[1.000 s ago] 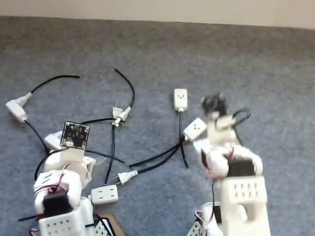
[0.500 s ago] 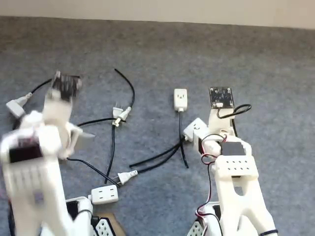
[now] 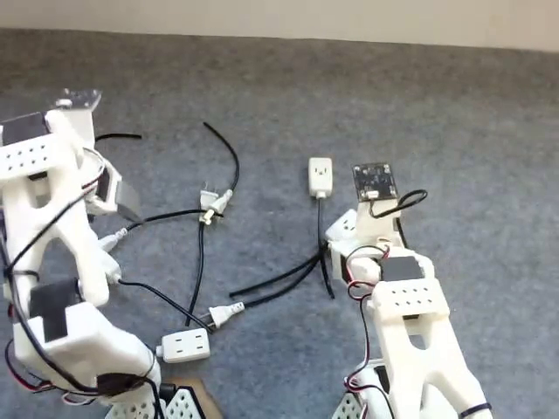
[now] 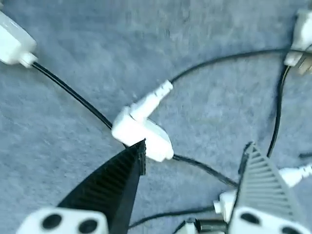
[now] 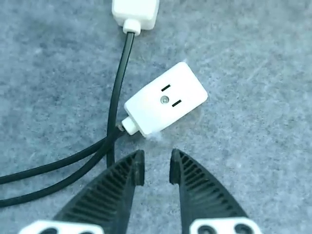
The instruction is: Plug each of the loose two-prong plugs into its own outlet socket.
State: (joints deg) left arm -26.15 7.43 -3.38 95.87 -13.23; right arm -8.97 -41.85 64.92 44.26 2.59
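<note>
Now that my left arm has swung out across the surface (image 3: pixel 454 113), my left fingers (image 4: pixel 114 183) gape wide and empty beside a white plug (image 4: pixel 141 126). My right fingers (image 5: pixel 117 185), almost closed and empty, hover near a socket (image 5: pixel 165 100). I judge grasping comes next.

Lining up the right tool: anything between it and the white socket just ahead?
No, just bare grey carpet between the right tool and the socket, per the right wrist view.
</note>
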